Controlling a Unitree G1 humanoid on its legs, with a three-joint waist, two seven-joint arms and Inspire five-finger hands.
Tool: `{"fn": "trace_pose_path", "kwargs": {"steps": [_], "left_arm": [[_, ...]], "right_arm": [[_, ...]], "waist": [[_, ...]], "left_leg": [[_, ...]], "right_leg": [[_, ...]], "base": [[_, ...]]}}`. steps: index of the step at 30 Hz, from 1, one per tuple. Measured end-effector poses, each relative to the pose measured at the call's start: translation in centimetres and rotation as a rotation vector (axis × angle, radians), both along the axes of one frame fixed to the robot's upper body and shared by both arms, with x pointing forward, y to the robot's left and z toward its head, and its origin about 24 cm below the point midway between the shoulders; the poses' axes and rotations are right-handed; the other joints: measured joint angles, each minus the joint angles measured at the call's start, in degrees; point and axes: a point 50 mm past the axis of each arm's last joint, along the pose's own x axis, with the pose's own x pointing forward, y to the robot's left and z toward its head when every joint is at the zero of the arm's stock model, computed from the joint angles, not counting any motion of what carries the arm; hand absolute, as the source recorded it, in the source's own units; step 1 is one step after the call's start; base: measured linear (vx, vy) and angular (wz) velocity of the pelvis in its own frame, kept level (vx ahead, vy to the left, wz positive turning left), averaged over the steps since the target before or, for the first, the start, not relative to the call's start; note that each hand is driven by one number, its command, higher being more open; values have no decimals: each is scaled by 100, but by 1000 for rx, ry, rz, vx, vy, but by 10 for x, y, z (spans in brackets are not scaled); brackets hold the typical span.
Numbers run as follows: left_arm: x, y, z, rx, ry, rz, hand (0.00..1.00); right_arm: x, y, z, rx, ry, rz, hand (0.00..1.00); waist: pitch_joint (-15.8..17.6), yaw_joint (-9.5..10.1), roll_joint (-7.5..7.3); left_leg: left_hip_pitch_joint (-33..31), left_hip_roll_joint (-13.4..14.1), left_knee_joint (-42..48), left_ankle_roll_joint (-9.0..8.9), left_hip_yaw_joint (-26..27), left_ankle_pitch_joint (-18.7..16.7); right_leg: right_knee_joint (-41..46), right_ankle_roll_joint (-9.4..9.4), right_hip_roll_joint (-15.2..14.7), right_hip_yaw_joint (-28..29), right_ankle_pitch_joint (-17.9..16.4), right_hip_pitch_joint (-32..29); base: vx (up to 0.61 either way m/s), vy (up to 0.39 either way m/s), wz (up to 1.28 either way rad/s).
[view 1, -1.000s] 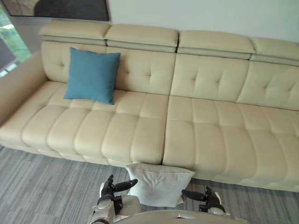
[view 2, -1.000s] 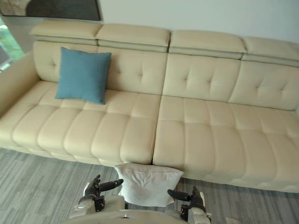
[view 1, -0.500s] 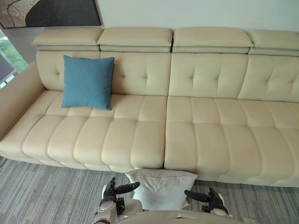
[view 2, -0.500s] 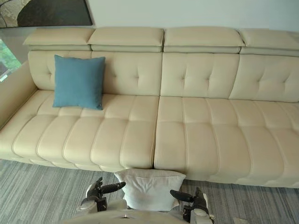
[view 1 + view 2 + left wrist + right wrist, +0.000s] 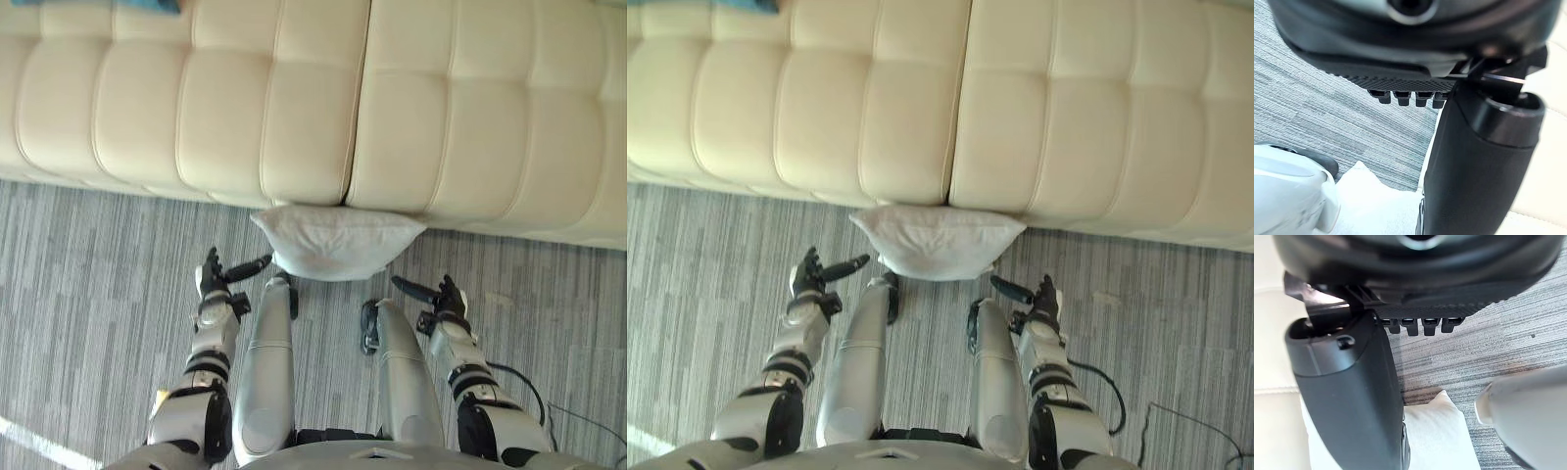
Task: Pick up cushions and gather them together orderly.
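Observation:
A white cushion (image 5: 338, 243) lies on the grey carpet, pressed against the sofa's front edge below the seam between two seats. My left hand (image 5: 209, 286) hangs open to its left, thumb stretched toward the cushion's corner without touching it. To the cushion's right, my right hand (image 5: 449, 297) is open too, its thumb pointing at the other corner with a gap between. Both wrist views show a cushion corner (image 5: 1376, 205) (image 5: 1435, 431) past the thumb. A sliver of the blue cushion (image 5: 147, 4) shows on the sofa seat at the far left.
The cream leather sofa (image 5: 294, 98) runs across the whole far side. Striped grey carpet (image 5: 88, 274) spreads open to the left and right of the hands.
The camera has tipped down, so the sofa back and most of the blue cushion have left the picture. Both hands still flank the white cushion, which lies where it was.

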Motion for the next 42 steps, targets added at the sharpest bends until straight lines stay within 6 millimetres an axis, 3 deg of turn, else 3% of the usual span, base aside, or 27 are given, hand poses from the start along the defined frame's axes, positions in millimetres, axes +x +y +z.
{"fn": "trace_pose_path", "kwargs": {"steps": [2,5,9,10,11,17,23,27,31,35,38,42], "left_arm": [[14,-3,15,-7,-49,3,100],[27,-11,29,-11,-89,-14,100],[55,-48,62,-4,-171,-115,100],[59,-55,68,-2,-185,-136,0],[65,-66,75,6,-201,-170,0],[75,-102,98,46,-259,-247,0],[74,-98,96,75,-243,-204,0],[62,-107,84,99,-243,-247,0],[41,-111,76,63,-295,-268,0],[23,-118,75,28,-348,-288,0],[2,-120,68,22,-359,-312,0],[-33,-122,48,1,-326,-349,0]], "right_arm": [[23,10,21,-15,-67,29,100],[41,18,41,-13,-130,47,100],[71,40,82,-3,-247,84,100],[74,44,87,-4,-264,91,100],[79,48,95,6,-289,91,0],[86,56,108,14,-317,71,0],[86,56,111,-60,-321,89,0],[74,59,102,-75,-331,89,0],[48,50,88,-103,-357,55,0],[26,44,90,-132,-435,41,0],[1,39,88,-198,-467,43,0],[-42,31,74,-263,-432,48,0]], "waist": [[92,-2,2],[159,-5,-1],[215,-8,2],[216,-13,3],[217,-19,2],[218,-86,4],[224,-123,14],[235,-133,37],[225,-122,47],[200,-98,67],[176,-92,64],[-155,-81,46]], "left_leg": [[-392,-4,1,-12,-9,155],[-706,-4,5,-40,-13,288],[-1148,-24,-17,-43,-35,432],[-1197,-37,-33,-40,-38,454],[-1248,-61,-64,-45,-40,484],[-1326,-130,-161,-69,-64,555],[-1309,-151,-248,-140,-192,662],[-980,-121,-388,-146,-199,667],[-101,-104,-860,-145,-125,670],[640,-83,-1320,-127,58,728],[1408,-92,-1787,-133,173,814],[2429,-121,-2579,-212,198,939]], "right_leg": [[82,-4,9,6,103,-432],[123,0,21,15,167,-766],[150,17,21,7,241,-1222],[153,18,8,4,243,-1281],[154,19,-9,3,248,-1344],[149,23,-45,-7,253,-1456],[129,6,-52,-120,263,-1434],[-24,-51,-90,-171,299,-1087],[-495,-54,-112,-156,387,-236],[-923,-43,-124,-46,489,413],[-1322,-45,-145,-7,524,1099],[-1955,-105,-140,-86,573,2033]], "base": [[-108,35,-1],[-68,21,-1],[-3,0,1],[-12,1,8],[-11,2,10],[-6,2,4],[-26,-7,8],[-7,9,2],[12,10,-1],[49,17,-13],[101,-22,-7],[140,-38,1]]}}
